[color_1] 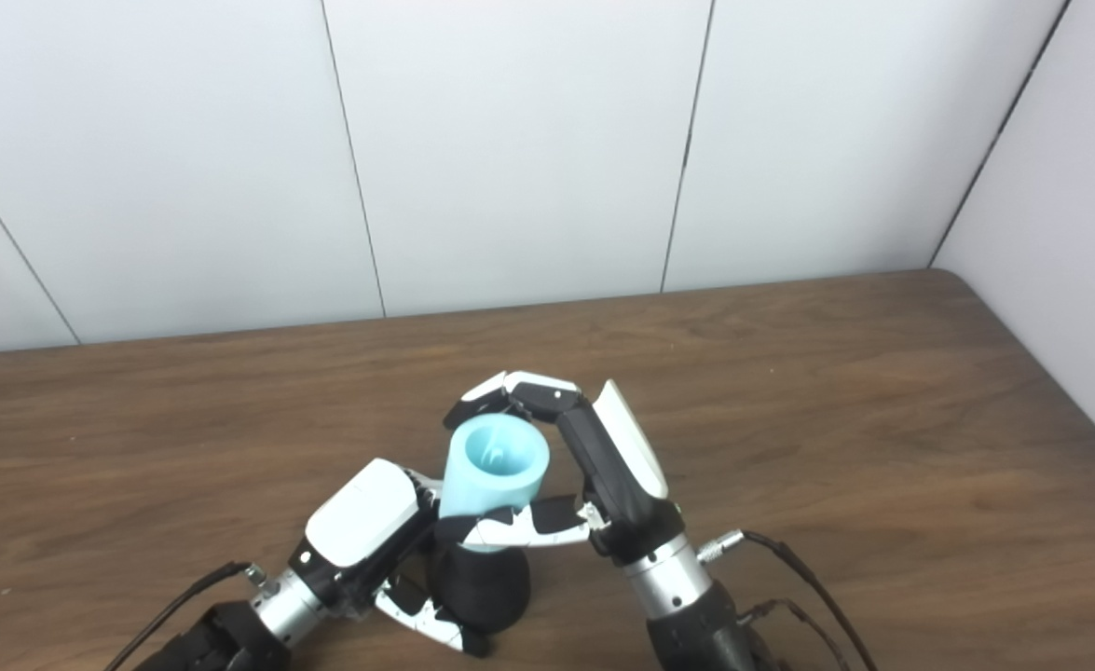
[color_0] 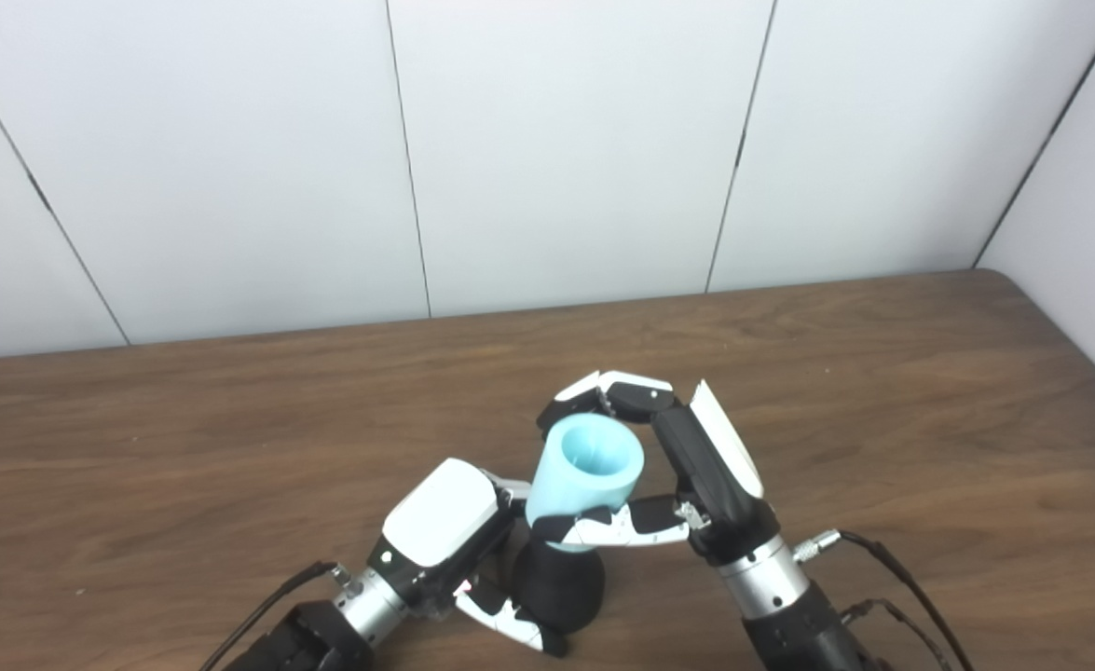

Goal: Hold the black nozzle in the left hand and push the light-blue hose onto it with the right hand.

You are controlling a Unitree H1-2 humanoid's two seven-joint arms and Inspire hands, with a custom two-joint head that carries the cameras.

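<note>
Our right hand (color_0: 687,475) has its fingers (color_0: 636,391) curled over the far rim of the light-blue hose (color_0: 586,471), while the thumb crosses the near side of its lower part, so the hose is clasped between them. Our left hand (color_0: 454,536) wraps its fingers (color_0: 510,620) around the black nozzle (color_0: 558,587), one white-and-black finger showing along the nozzle's near side at the base.

The hose is a short, thick tube of smooth pale turquoise with a matte, rubbery look. Its open end faces up and towards us, showing a round mouth, a thick wall and a shaded hollow inside. Its lower end sits on top of the nozzle, and we cannot tell how deep it goes. The nozzle is a rounded, dull black lump, wider at the bottom, standing just below the hose near the front middle of the worktop (color_0: 882,419).

Both hands have glossy white shells over black segmented fingers, and each joins a ribbed silver metal wrist. A black cable (color_0: 901,578) leaves the right wrist and another trails from the left.

The worktop is dark brown wood grain with a rounded far right corner. Behind it stand plain white wall panels (color_0: 566,149) split by thin dark seams.
</note>
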